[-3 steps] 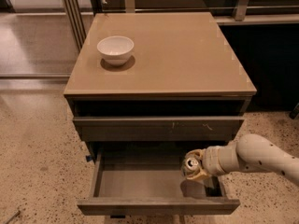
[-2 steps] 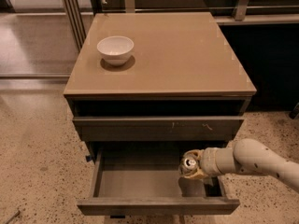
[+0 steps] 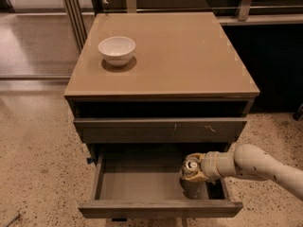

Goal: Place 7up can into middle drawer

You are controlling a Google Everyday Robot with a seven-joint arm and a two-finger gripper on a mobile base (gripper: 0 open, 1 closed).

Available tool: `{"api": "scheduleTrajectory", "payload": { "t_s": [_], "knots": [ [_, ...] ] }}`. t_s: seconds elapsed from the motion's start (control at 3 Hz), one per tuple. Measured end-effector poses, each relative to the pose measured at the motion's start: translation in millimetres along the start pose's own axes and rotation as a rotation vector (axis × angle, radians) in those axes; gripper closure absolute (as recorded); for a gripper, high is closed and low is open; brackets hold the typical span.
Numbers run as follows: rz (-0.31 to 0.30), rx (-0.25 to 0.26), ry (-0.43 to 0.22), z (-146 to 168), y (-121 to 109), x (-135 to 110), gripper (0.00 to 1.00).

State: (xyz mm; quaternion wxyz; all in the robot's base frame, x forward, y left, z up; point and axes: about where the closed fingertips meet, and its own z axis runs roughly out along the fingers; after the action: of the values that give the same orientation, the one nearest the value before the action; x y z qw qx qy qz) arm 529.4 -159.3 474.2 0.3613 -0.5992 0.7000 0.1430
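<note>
We look down on a pale speckled stone floor (image 3: 33, 141) around a square brown cabinet (image 3: 189, 56) with a smooth tan top, and dark metal-framed panels (image 3: 265, 4) stand behind it at twelve o'clock. Below a shut drawer front (image 3: 142, 129) with pale scratches, the wide grey-brown middle drawer (image 3: 137, 183) stands pulled out toward six o'clock, we judge so that its smooth floor can take the drink. The robot's cream arm (image 3: 265, 167) reaches in from four o'clock. A small white bowl (image 3: 116, 50) sits at ten o'clock on the top, well apart from the work. The gripper (image 3: 195, 170) hangs over the drawer's three o'clock end. Its jaws are closed around the small white-and-green aluminium 7up can (image 3: 191, 165), which is held just above the drawer floor with its silver top tilted toward us, not yet released.
</note>
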Motion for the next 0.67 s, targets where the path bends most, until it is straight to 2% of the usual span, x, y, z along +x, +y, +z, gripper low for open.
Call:
{"api": "scheduleTrajectory", "payload": {
  "t_s": [0.67],
  "knots": [
    [0.127, -0.072, 0.008, 19.8, 1.1, 22.6, 1.0]
  ]
}}
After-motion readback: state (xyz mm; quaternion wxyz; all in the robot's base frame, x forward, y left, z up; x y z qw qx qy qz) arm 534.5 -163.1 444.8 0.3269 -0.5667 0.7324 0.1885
